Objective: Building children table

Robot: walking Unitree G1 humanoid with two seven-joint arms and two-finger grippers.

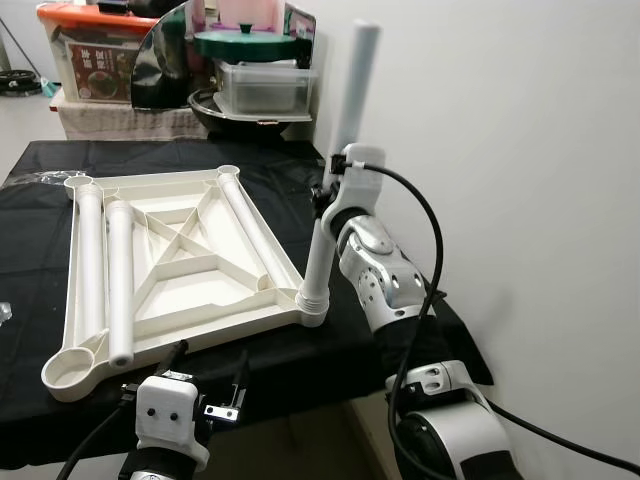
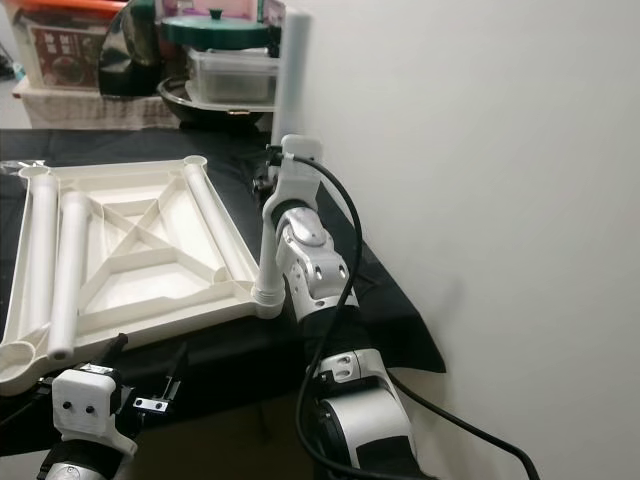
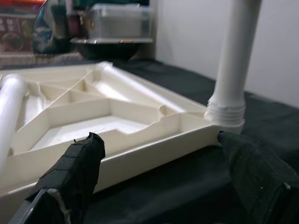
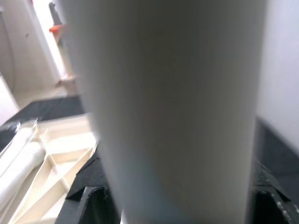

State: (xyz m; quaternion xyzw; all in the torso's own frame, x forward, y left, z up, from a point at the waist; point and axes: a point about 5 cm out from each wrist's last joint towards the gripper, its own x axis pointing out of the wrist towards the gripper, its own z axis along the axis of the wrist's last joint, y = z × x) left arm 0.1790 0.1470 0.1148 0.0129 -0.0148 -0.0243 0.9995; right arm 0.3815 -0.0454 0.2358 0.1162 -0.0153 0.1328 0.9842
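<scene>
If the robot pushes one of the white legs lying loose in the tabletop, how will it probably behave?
The loose legs are smooth round tubes, so one would probably roll, though the tabletop's raised ribs should stop it. They look like stiff, hollow plastic, likely light.

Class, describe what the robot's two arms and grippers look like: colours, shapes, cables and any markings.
The right arm is built of rounded silver and white segments with dark joints; a thick black cable loops along it to a white wrist block. The left gripper sits on a white boxy wrist housing marked by two small dark dots, with black cables trailing. Its fingers are long, black and matte.
</scene>
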